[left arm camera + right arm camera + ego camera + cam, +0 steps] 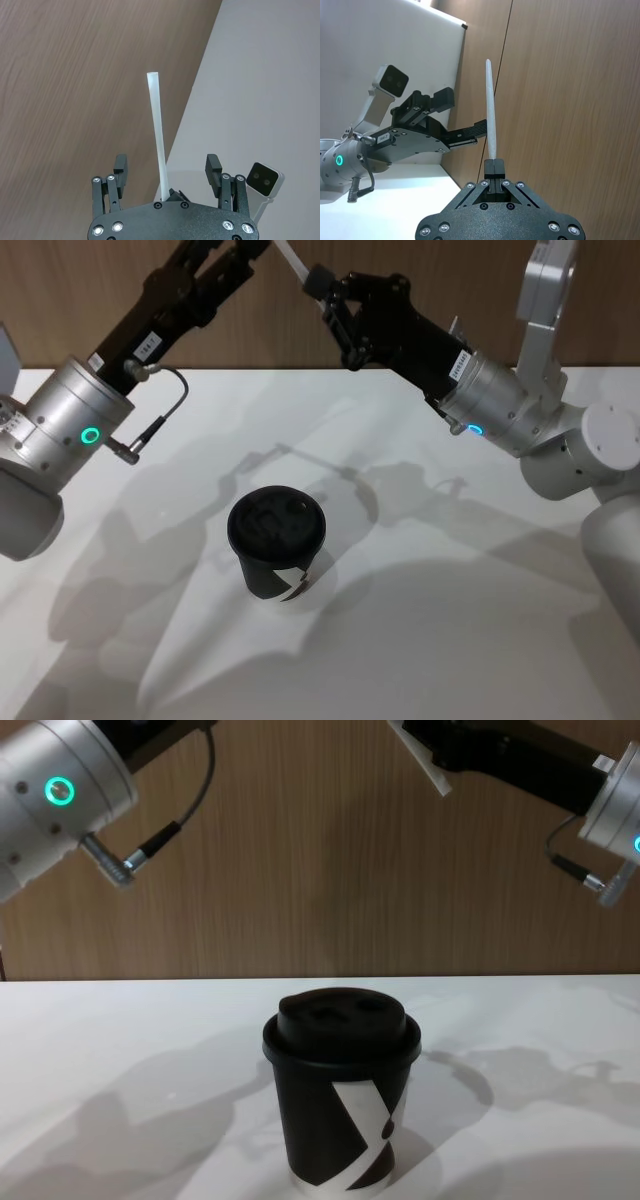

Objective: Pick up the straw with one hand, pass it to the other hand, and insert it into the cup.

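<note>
Head cam looks down on the cup (277,540), chest cam sees it close, side-on; wrist cams aim along the straw (159,135).

We see a matt paper-like straw (491,115), a paper cup (300,1120) with smooth plastic lid (340,1020), satin metal wrist (70,420) at left, smooth matt table (450,620), wood-grain wall (320,870).

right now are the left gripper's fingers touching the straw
Apart. In the left wrist view the straw stands between the left gripper's open fingers, with a gap on each side. The right gripper holds it.
</note>
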You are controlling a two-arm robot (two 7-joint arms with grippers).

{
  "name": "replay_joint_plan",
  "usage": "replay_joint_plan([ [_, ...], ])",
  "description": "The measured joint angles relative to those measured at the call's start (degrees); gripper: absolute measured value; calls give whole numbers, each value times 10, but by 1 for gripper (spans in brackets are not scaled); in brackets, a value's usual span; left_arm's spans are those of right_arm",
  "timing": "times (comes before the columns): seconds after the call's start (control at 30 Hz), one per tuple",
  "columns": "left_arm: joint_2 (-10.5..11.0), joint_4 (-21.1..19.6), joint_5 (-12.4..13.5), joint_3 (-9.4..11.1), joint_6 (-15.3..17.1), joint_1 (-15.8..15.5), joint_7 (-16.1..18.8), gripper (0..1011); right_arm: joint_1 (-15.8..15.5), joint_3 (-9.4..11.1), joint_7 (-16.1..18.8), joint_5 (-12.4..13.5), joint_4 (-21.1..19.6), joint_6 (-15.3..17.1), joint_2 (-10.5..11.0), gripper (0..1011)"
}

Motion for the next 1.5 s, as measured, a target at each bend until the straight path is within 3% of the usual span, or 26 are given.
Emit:
replay_joint_plan([
  [0.83,-21,40,-25,24,8,-39,-11,1000,0,0,0,0,0,0,0,0],
  [1.5,-31,62,-37,38,11,-57,4,1001,0,0,0,0,0,0,0,0],
])
